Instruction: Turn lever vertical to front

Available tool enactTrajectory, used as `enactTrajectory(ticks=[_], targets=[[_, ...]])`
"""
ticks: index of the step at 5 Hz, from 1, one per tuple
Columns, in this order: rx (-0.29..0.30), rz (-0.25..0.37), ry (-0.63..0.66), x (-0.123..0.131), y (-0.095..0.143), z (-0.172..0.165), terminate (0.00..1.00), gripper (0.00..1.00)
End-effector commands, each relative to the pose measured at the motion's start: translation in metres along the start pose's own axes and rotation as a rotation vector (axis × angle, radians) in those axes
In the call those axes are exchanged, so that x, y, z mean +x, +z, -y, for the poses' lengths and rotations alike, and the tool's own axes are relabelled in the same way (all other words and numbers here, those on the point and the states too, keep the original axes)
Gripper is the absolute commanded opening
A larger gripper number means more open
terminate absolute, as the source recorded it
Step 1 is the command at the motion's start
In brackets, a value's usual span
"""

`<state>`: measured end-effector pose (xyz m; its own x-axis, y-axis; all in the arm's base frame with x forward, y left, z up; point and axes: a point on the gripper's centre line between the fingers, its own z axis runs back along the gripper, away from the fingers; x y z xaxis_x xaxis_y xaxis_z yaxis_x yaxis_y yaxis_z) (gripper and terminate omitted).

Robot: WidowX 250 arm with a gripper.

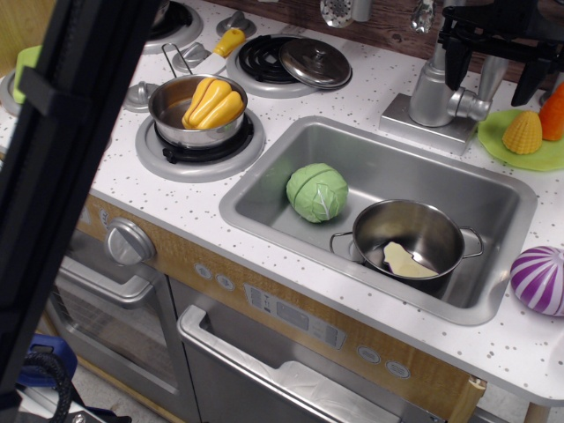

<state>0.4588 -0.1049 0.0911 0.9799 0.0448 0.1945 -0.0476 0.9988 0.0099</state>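
Two steel pots hold food here. One pot [198,110] stands on the front burner near the counter's [291,97] left edge, with a yellow-orange pepper-like piece [213,102] lying inside it. The other pot [411,241] sits in the sink [264,207], toward its front right corner, and holds a pale yellow slice [404,261]. A green cabbage [316,192] lies on the sink floor just beside that pot, to its left. A lid [315,63] rests on the rear burner. At the counter's back right corner a green plate [507,150] carries a yellow corn piece [523,133] and an orange item partly cut off by the frame. A purple striped onion [539,280] sits at the right edge.

The lever [470,105] stands upright at the right side of the thick faucet column [432,88] behind the sink. The black pincer [495,55] hangs above it, prongs spread, gripping nothing.
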Motion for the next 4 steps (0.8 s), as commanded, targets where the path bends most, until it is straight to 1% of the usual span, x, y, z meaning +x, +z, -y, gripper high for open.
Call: enactTrajectory(ticks=[1, 2, 3, 4], targets=[[0.0, 0.0, 0.0, 0.0, 0.0, 0.0, 0.0, 1.0], [0.029, 0.085, -0.027, 0.01, 0.003, 0.005, 0.0, 1.0], [0.06, 0.128, -0.041, 0.022, 0.008, 0.01, 0.0, 1.0], [0.053, 0.174, -0.036, 0.03, 0.015, 0.009, 0.0, 1.0]])
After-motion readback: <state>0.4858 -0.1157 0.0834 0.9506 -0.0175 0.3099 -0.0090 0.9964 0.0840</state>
